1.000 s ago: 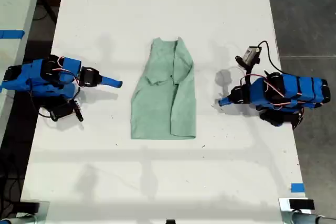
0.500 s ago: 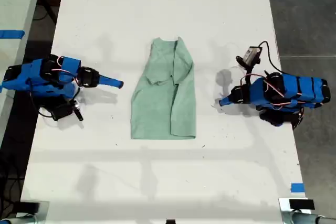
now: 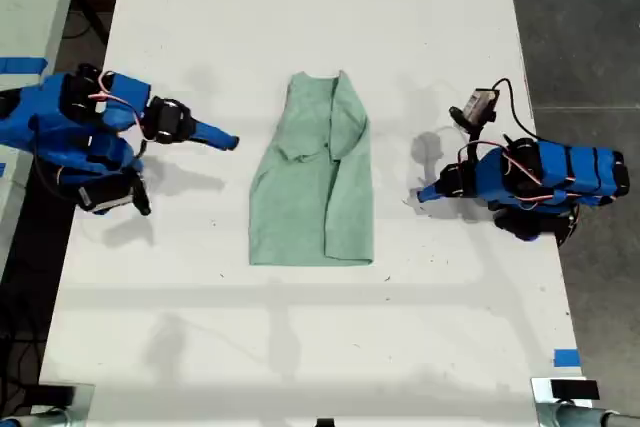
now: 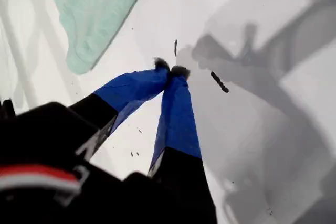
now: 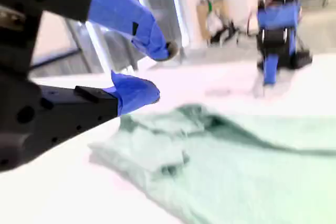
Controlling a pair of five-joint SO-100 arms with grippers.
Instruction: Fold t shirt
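I am looking down on a long white table catching soft shadows under even overhead light. Dark grey floor is showing along the exterior view's right, and blue tape is sticking near the table's corner there.

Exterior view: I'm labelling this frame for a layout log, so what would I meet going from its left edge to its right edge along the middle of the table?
My second gripper on its blue arm → the pale mint-green fabric t shirt, partly folded on the white table → my first gripper on its blue arm.
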